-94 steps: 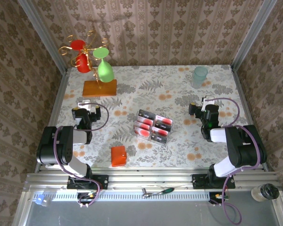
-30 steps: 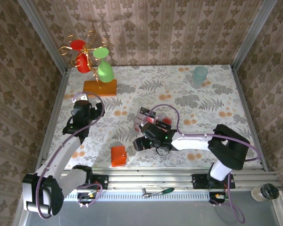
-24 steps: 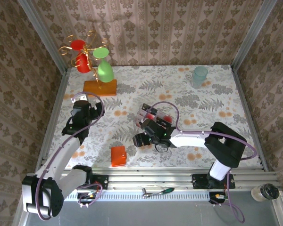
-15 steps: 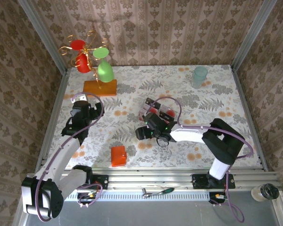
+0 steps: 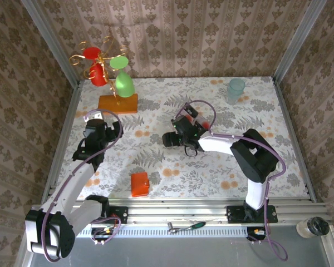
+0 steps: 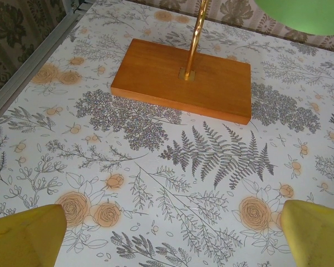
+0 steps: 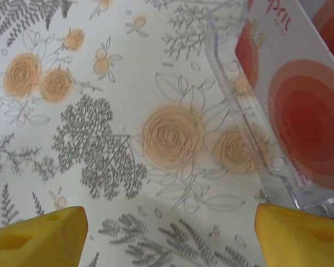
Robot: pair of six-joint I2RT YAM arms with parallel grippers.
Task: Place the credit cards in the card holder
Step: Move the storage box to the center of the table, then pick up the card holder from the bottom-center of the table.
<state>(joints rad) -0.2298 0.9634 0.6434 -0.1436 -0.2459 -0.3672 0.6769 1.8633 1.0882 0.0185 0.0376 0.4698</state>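
Floral tablecloth point(image 7: 100, 139) lies bare between the right gripper's point(image 7: 170, 231) parted, empty jaws, so it should likely centre over one of the credit cards point(image 7: 303, 117) before pinching its edges.

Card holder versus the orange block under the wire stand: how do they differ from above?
The card holder is small, near square and redder; the orange block is larger, oblong and wood-toned. The card holder lies bare near the front edge; the orange block sits far left with a gold wire stand rising from it. Both lie flat on the table.
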